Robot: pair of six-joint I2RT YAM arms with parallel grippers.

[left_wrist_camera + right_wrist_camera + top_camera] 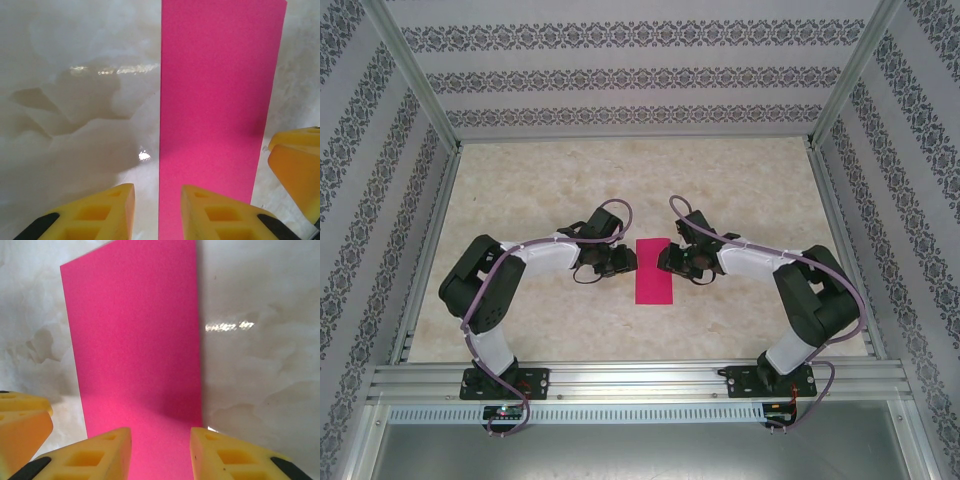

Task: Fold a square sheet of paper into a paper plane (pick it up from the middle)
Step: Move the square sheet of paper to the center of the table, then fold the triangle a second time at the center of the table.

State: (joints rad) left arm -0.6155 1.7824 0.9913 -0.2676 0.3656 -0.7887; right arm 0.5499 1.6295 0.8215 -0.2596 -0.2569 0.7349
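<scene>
The pink paper point(653, 271) is lying matt and finely grained, giving back no shine, while the marble-patterned table point(520, 190) beneath it is gleaming smooth and glossy, catching bright streaks of light. The yellow fingers point(105, 215) of the left gripper point(157, 186) are showing a dull, moulded-plastic finish, hollowed into cells. The arms point(548, 252) are wearing smooth white and black plastic shells, with purple sheathed cables point(610, 202) looping off them. Brushed metal rails point(640, 375) are edging the table, and the patterned walls point(640, 70) are looking flat and matt.
</scene>
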